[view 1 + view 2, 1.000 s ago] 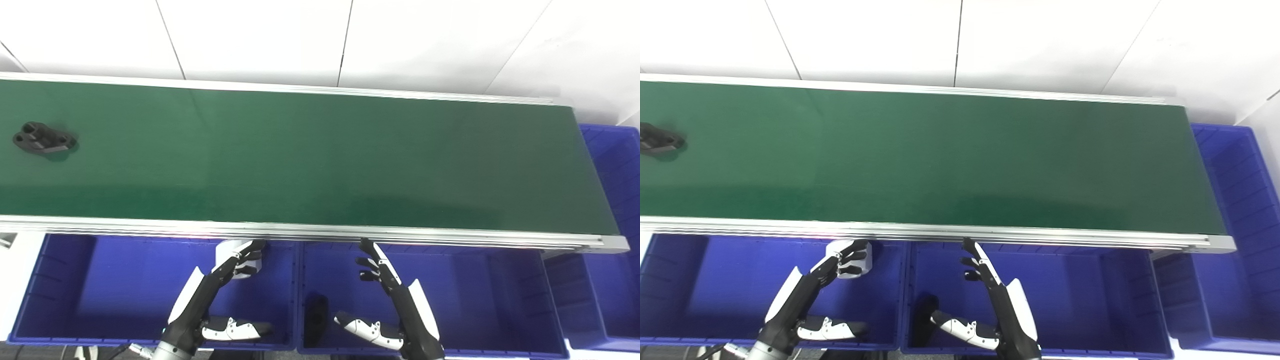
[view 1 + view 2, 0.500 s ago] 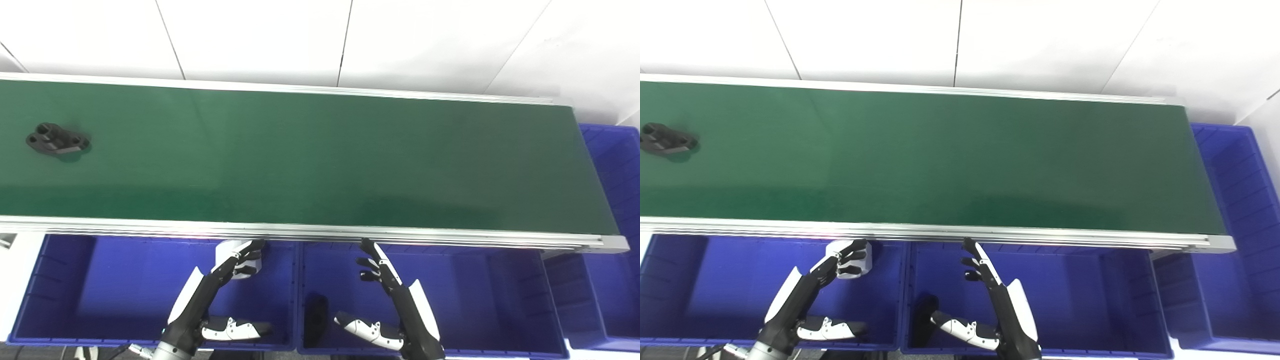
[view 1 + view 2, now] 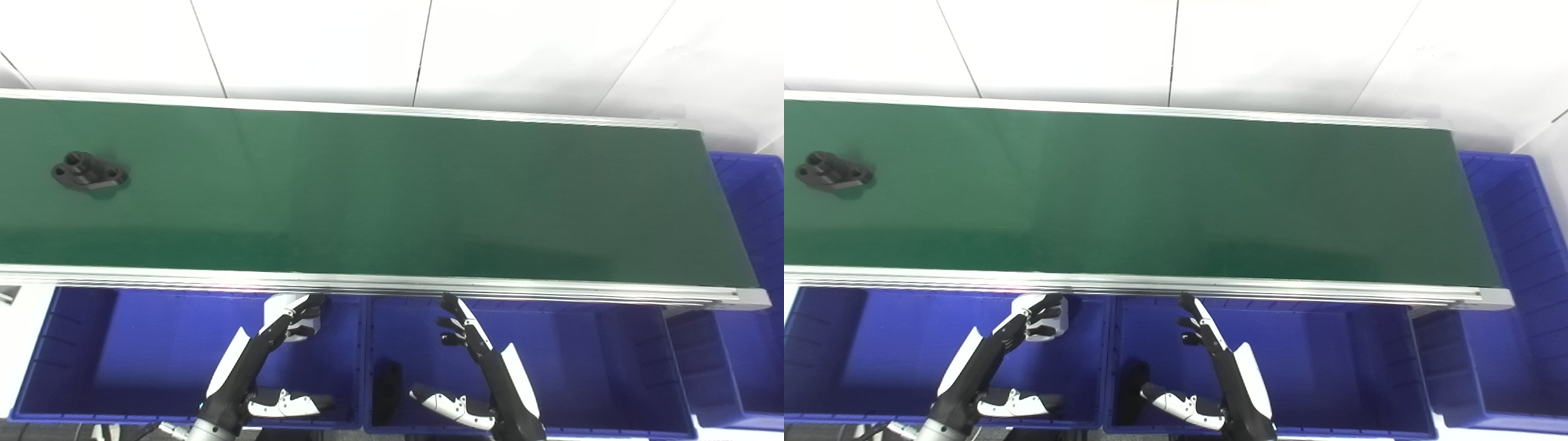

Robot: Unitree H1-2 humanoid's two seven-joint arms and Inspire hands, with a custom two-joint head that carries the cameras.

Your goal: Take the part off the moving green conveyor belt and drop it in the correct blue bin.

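A black flat part with holes (image 3: 90,173) lies on the green conveyor belt (image 3: 392,196) near its far left end. Both hands hang below the belt's near rail, far from the part. My left hand (image 3: 260,358) is open over the left blue bin (image 3: 92,343), thumb spread wide, its fingertips in front of a white object (image 3: 283,311) at the bin's back wall. My right hand (image 3: 484,367) is open over the middle blue bin (image 3: 588,355), fingers pointing up toward the rail, nothing held.
A dark part (image 3: 387,389) lies at the left end of the middle bin. A third blue bin (image 3: 756,245) stands at the belt's right end. The aluminium rail (image 3: 392,283) runs along the belt's near edge above the bins.
The black part has ridden the belt a short way to the right. Neither hand has moved.
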